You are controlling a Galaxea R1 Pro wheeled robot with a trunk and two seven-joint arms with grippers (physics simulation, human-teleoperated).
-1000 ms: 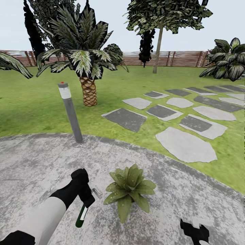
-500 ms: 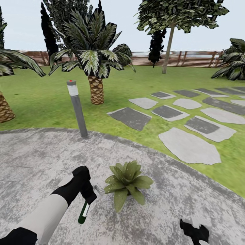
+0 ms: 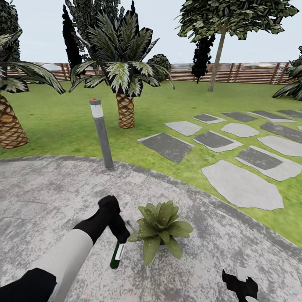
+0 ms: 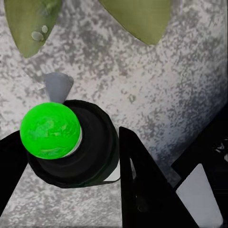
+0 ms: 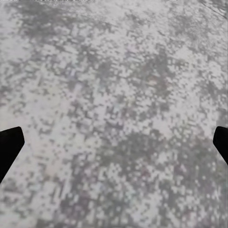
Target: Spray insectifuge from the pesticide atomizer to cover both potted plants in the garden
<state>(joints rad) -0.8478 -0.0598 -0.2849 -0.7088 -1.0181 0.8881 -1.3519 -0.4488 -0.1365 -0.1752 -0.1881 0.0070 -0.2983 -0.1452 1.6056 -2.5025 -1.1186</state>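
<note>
My left gripper [image 3: 121, 240] is shut on the pesticide atomizer [image 3: 117, 255], a slim dark green bottle with a white band that hangs low over the round stone patio [image 3: 50, 197]. In the left wrist view the atomizer [image 4: 71, 142] shows end-on, with a bright green cap and a black collar between the black fingers [image 4: 142, 190]. One potted plant [image 3: 161, 228], a low rosette of speckled green leaves, stands just right of that gripper, and its leaves [image 4: 29, 21] lie close in front of the bottle. The right gripper [image 3: 241, 287] hangs open over bare patio, its fingertips [image 5: 9, 145] spread wide.
A grey bollard lamp [image 3: 102, 134] stands at the patio's far edge. Two scaly palms [image 3: 124, 110] [image 3: 10, 126] grow on the lawn behind it. Grey stepping stones [image 3: 241, 184] lead off to the right toward a slatted wooden fence [image 3: 251, 72].
The head view has swung left, so the scene sits further right. My left gripper has carried the atomizer closer to the potted plant. The right gripper holds its place.
</note>
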